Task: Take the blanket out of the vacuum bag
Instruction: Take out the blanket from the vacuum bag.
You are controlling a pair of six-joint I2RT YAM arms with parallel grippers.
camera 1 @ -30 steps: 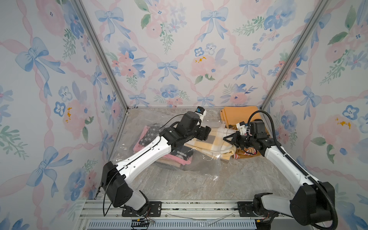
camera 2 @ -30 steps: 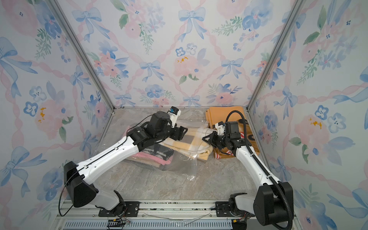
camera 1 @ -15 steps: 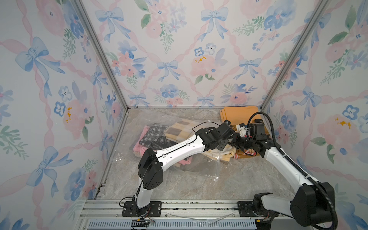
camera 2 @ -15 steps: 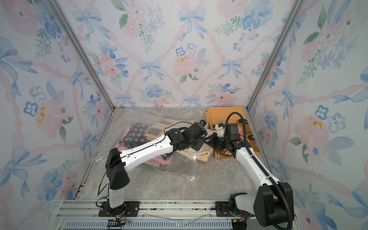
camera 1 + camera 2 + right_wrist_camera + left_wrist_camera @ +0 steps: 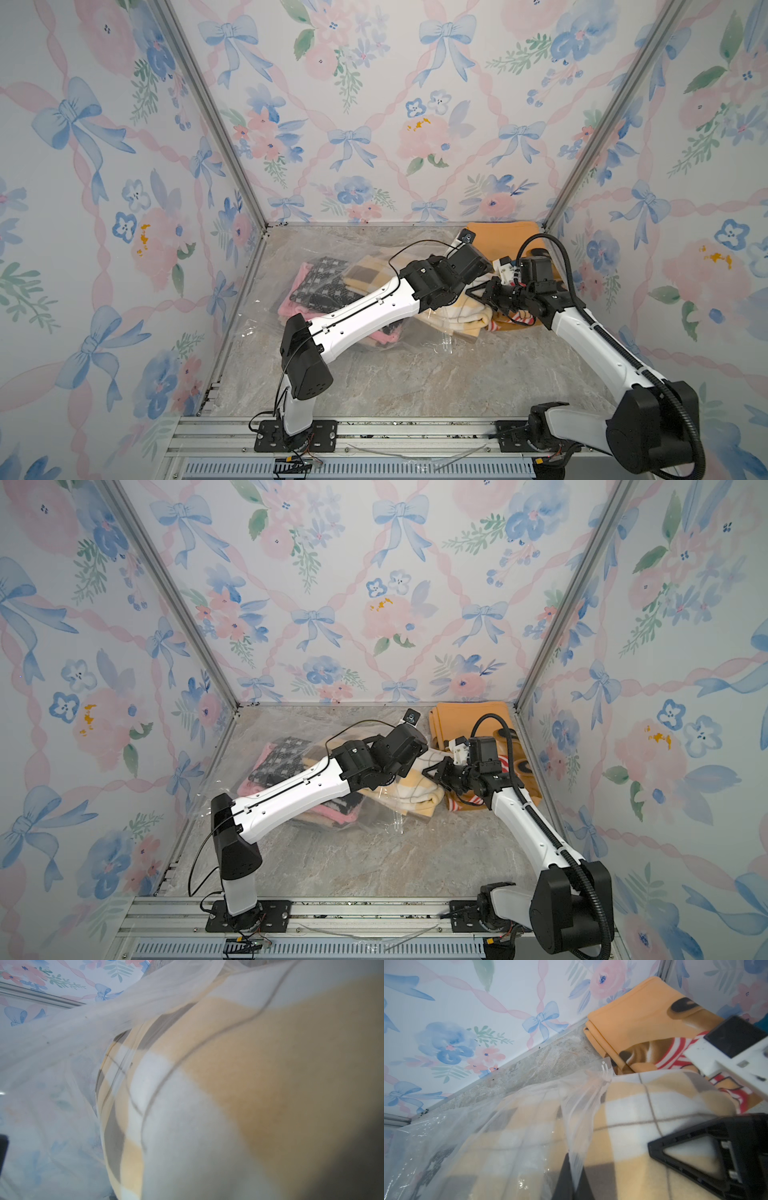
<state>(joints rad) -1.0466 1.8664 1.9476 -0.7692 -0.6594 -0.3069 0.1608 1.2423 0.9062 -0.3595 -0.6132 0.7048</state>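
Observation:
The vacuum bag (image 5: 434, 345) (image 5: 384, 818) lies crinkled and transparent on the marble table, its mouth toward the right. A yellow plaid blanket (image 5: 453, 320) (image 5: 411, 798) (image 5: 633, 1105) (image 5: 249, 1064) sticks halfway out of that mouth. In the left wrist view my left gripper (image 5: 576, 1176) is shut on a pinch of the bag's plastic film (image 5: 581, 1105) above the blanket. From above, its wrist hides the fingers. My right gripper (image 5: 478, 293) (image 5: 434, 771) sits right beside it, shut on the blanket's top fold. One of its black fingers (image 5: 741, 1126) shows there.
A pink blanket and a black patterned one (image 5: 320, 278) lie inside the bag's left half. A folded orange cartoon-print blanket (image 5: 505, 237) (image 5: 643, 1012) sits outside the bag in the back right corner, under my right arm. Walls close in on three sides.
My left arm swung right from over the bag's middle to the mouth beside the right gripper, and its jaws closed on the plastic. The right arm stayed put.

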